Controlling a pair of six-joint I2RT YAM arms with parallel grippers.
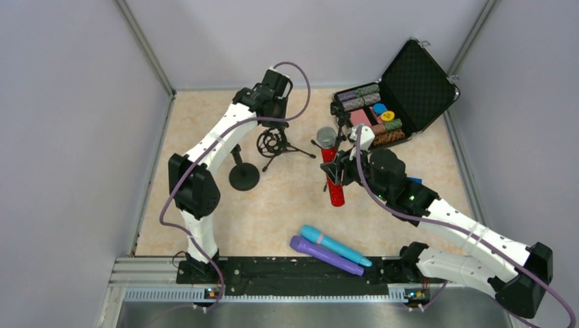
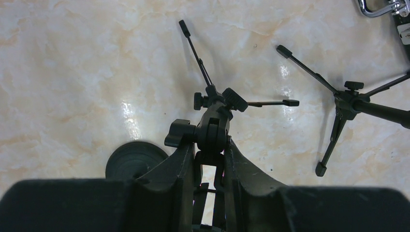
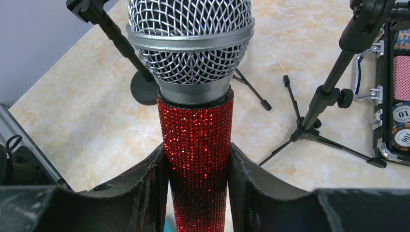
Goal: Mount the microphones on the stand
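Observation:
My right gripper [image 3: 197, 162] is shut on the glittery red microphone [image 3: 196, 130] around the middle of its body and holds it upright above the table; both also show in the top view, the gripper [image 1: 341, 172] and the microphone [image 1: 332, 179]. My left gripper [image 2: 211, 147] is shut on the top joint of a black tripod stand [image 2: 212, 121], whose legs spread on the table [image 1: 283, 147]. The light blue microphone [image 1: 334, 244] and the purple microphone [image 1: 326, 255] lie side by side near the front edge.
A round-base stand [image 1: 244, 176] stands left of the tripod. A second tripod stand [image 3: 314, 111] stands beside an open black case of poker chips [image 1: 392, 102] at the back right. Grey walls close in the table's sides.

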